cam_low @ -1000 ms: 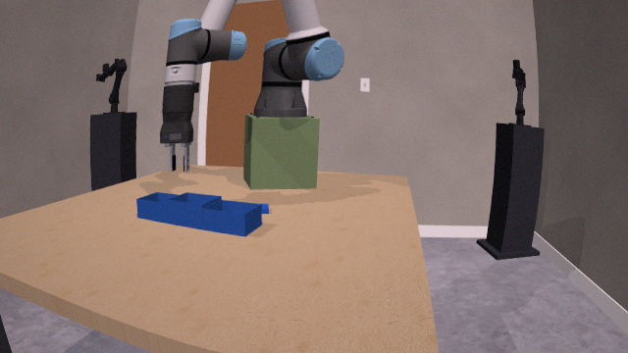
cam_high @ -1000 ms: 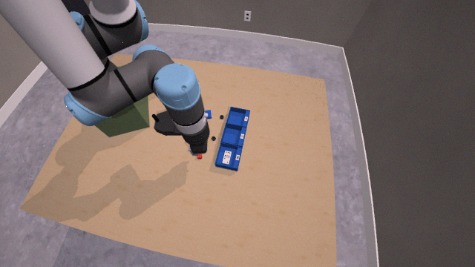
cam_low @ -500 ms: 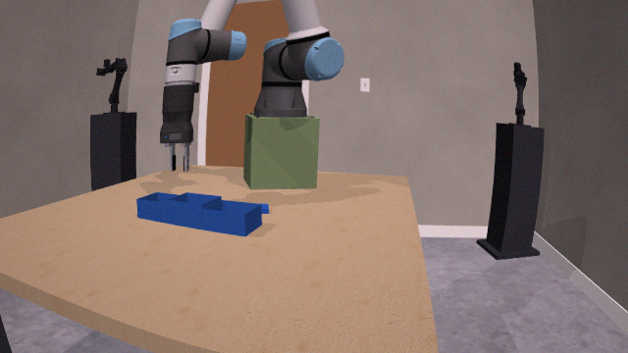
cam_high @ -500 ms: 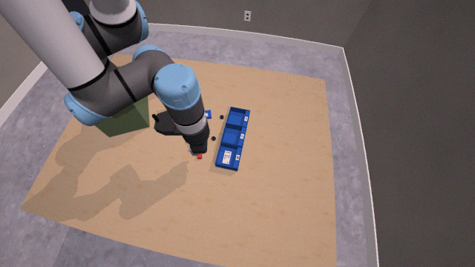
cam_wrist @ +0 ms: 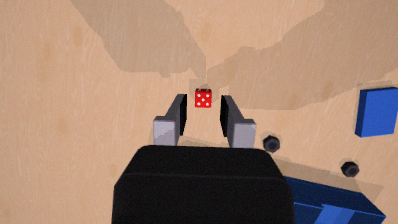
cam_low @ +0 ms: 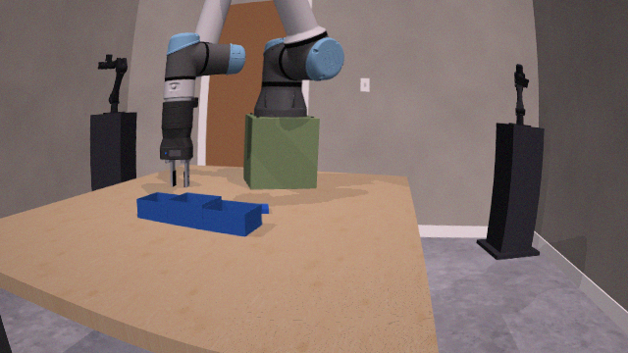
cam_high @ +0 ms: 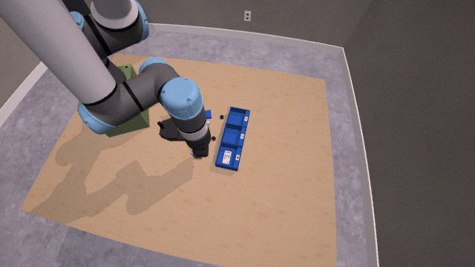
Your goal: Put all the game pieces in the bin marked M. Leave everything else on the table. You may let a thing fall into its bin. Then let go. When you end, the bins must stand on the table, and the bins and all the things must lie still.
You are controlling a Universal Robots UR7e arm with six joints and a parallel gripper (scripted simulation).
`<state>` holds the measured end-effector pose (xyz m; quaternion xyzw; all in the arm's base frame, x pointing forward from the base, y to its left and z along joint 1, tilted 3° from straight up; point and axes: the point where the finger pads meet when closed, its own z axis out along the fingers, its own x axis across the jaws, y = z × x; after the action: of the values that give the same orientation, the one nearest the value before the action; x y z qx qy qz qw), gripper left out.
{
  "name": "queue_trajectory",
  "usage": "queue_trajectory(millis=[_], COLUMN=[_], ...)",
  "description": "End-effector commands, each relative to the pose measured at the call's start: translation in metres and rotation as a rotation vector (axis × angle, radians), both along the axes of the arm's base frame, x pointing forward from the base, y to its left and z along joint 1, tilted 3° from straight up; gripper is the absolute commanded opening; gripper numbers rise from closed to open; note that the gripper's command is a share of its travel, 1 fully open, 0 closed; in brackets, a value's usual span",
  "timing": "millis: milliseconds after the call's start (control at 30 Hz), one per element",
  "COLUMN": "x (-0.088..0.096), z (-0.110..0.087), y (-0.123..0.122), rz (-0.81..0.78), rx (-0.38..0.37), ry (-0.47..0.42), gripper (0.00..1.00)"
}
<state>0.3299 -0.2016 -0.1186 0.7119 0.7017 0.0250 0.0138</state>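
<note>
Red die (cam_wrist: 203,98) sits on the desk (cam_high: 282,193), w/ the gripper (cam_wrist: 202,112) pointing straight down over it. In the wrist view the die lies centred btwn the two fingers, gaps visible on both sides, no contact. Gripper is partly spread and grasps nothing.

Just beside it stands a blue three-compartment bin (cam_high: 233,138); its near end compartment holds a playing card (cam_high: 226,157). Bin labels too small to read.

Two small black nuts (cam_wrist: 271,143) (cam_wrist: 349,169) lie on the desk btwn gripper and bin, apart from the die. A flat blue block (cam_wrist: 377,112) lies farther off, near the bin's far end. Green pedestal (cam_low: 281,152) carries the arm's base, well apart from the die.
</note>
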Motion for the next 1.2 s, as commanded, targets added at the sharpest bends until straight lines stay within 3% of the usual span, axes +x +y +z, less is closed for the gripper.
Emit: queue_trajectory(millis=[0,600,1100,1133,1167], x=[0.002,0.003,0.003,0.003,0.003], z=[-0.02,-0.04,-0.04,-0.04,-0.04], y=[-0.001,0.0,0.0,0.0,0.0], rz=[0.0,0.0,0.0,0.0,0.0], rx=[-0.002,-0.002,-0.002,-0.002,-0.002], ry=[-0.001,-0.001,-0.001,-0.001,-0.001], gripper=[0.64,0.64,0.64,0.34,0.34])
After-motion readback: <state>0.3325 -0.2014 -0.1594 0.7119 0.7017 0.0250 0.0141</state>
